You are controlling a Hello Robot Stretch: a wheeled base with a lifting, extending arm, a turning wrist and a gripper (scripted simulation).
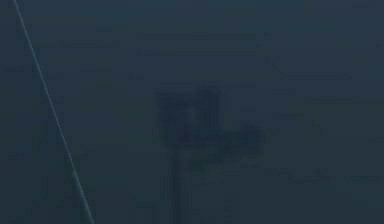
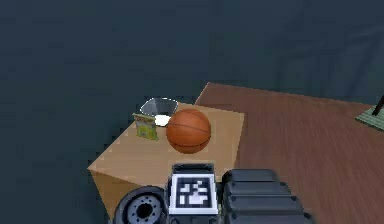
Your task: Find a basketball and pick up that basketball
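Dark gripper body sits at the arm side view's bottom edge, right of a white marker square. Its fingers cannot be made out, so neither their state nor whether they hold anything can be told. Just beyond, an orange basketball rests on a tan boxy table, near its right edge. A metal bowl and a small yellow-green carton stand just beside the ball. Brown wooden floor lies open to the right. In the forward view, a dark blue wall stands ahead.

Dk blue wall, brown wood floor, tan cabinet.
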